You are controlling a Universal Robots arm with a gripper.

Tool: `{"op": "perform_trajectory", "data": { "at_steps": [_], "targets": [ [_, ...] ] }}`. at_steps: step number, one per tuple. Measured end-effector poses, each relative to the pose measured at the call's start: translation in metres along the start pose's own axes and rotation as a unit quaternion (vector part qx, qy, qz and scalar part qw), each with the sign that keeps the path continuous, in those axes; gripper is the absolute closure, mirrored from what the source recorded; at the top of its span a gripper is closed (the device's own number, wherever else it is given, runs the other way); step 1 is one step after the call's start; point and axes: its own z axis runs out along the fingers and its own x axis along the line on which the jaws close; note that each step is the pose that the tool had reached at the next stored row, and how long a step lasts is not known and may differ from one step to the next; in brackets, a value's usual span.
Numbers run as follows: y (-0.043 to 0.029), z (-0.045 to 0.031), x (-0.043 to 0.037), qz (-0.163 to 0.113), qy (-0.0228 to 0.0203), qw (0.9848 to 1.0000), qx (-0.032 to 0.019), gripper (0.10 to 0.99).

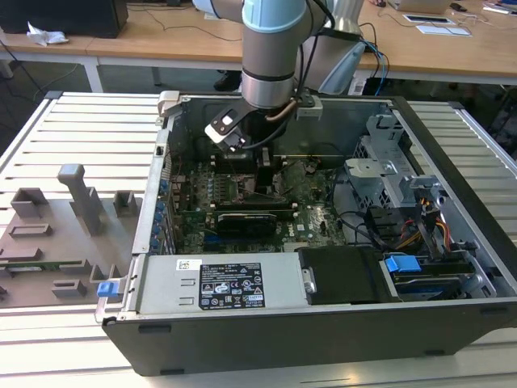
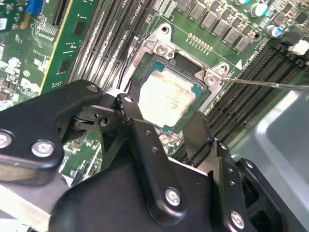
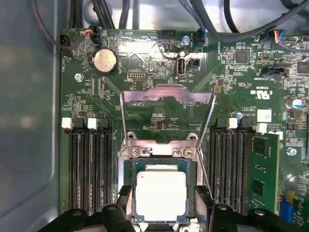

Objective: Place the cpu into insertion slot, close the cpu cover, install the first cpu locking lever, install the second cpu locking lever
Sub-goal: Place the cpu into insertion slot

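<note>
Two fingers of the gripper stand spread either side of the cpu, not clamping it. It lies in the slot, with the cover raised. It looks light, stiff and fragile, and is best held by its edges.

A robotics lab: an opened black metal computer case around the gripper, on a slatted aluminium workbench, long wooden desks beyond it.

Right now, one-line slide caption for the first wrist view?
The cpu sits in the insertion slot, cpu cover raised open, jaws apart on either side of the chip.
</note>
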Motion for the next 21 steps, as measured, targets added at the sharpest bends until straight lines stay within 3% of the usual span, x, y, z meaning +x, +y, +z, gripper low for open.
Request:
{"op": "perform_trajectory", "data": {
  "at_steps": [1, 2, 4, 5, 7, 8, 9, 12, 21],
  "targets": [
    [0.0001, -0.0021, 0.0001, 0.000, -0.0002, 1.0000, 0.0000, 0.478],
    [0.0001, -0.0062, 0.0001, 0.000, -0.0002, 1.0000, 0.0000, 0.616],
    [0.0002, -0.0120, 0.0000, 0.000, -0.0002, 1.0000, 0.0000, 0.733],
    [0.0003, -0.0140, 0.0000, 0.000, -0.0003, 1.0000, 0.0000, 0.733],
    [0.0003, -0.0187, 0.0002, 0.000, -0.0006, 1.0000, 0.0001, 0.855],
    [0.0003, -0.0204, 0.0004, 0.000, -0.0007, 1.0000, 0.0000, 0.855],
    [0.0004, -0.0234, 0.0005, 0.000, -0.0009, 1.0000, 0.0000, 0.973],
    [0.0005, -0.0320, 0.0006, 0.000, -0.0010, 1.0000, 0.0000, 0.980],
    [0.0005, -0.0351, 0.0006, 0.000, -0.0010, 1.0000, 0.0000, 0.980]
  ]
}}
